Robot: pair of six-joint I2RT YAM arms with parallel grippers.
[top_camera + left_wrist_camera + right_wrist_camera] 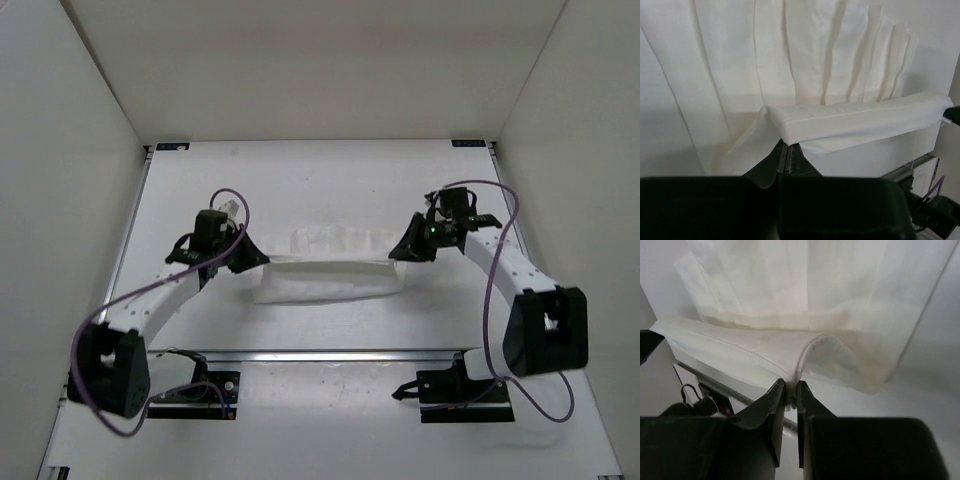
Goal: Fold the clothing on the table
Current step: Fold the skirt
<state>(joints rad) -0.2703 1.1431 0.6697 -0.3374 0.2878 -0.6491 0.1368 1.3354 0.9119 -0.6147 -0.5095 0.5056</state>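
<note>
Across the middle of the white surface [320, 170], the clothing [330, 275] is stretched, its hem lifted. The left hand [255, 258] and right hand [400, 250] each pinch one end. They should travel level and taut, landing together.

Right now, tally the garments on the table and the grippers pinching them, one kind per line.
White clothing: 1
Grippers: 2, the left gripper and the right gripper, each shut on one end of the clothing
Total: 3

Back wall [320, 70], 2 side walls [60, 150]: plain off-white; soft even light.
</note>
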